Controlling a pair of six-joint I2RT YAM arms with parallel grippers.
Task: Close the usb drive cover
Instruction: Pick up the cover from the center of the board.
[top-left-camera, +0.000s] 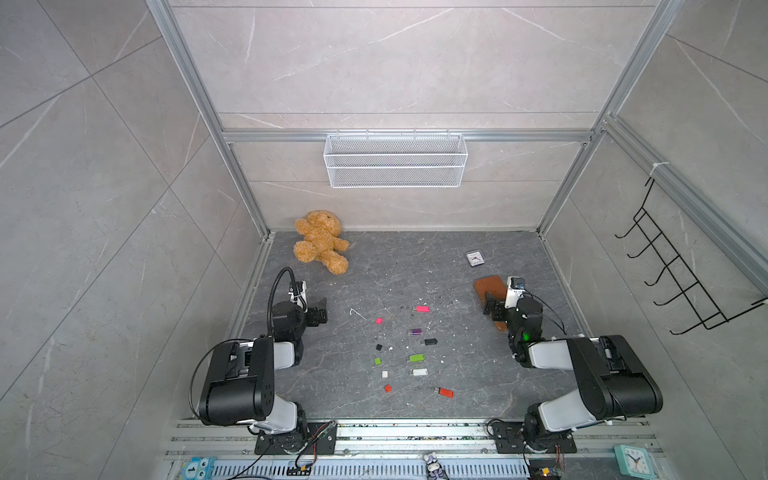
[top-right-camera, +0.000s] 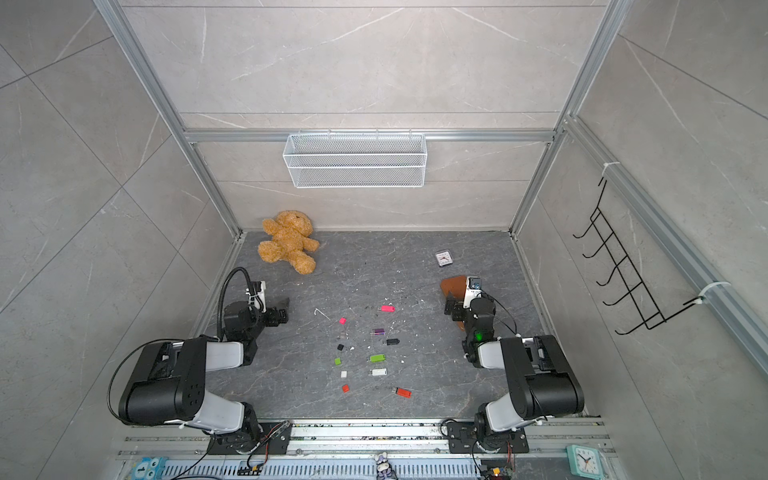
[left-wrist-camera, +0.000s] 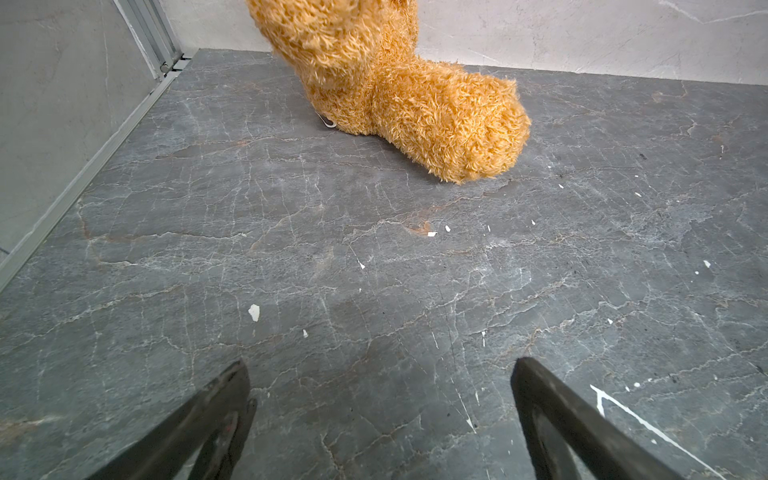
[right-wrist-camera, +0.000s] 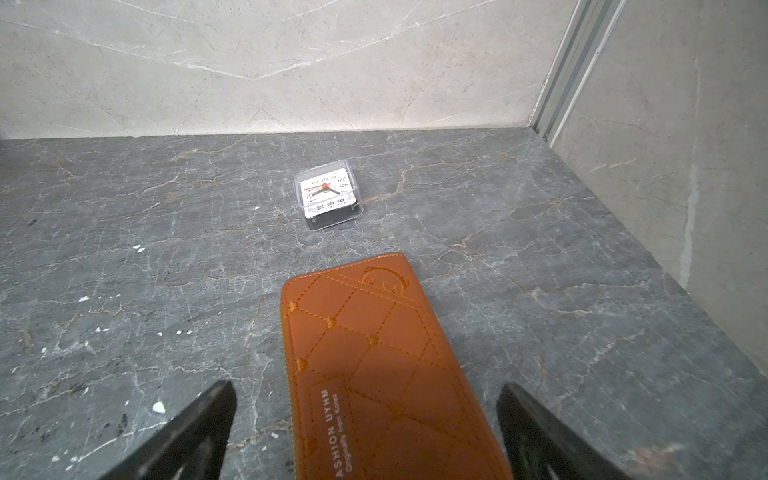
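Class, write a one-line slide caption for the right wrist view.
Open right gripper above an orange wallet, a small clock lying beyond it on the grey table.

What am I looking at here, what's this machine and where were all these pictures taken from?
Two robot arms stand at a table: the left arm and the right arm. Two pictures look down from overhead, nearly alike; the other two come from cameras on the arms' wrists. On the dark tabletop lie small coloured USB drives in a row, with loose caps in a row beside them, plus a teddy bear, a small clock and a brown wallet. Both arms' jaws stand open and hold nothing; the right arm's are above the wallet.
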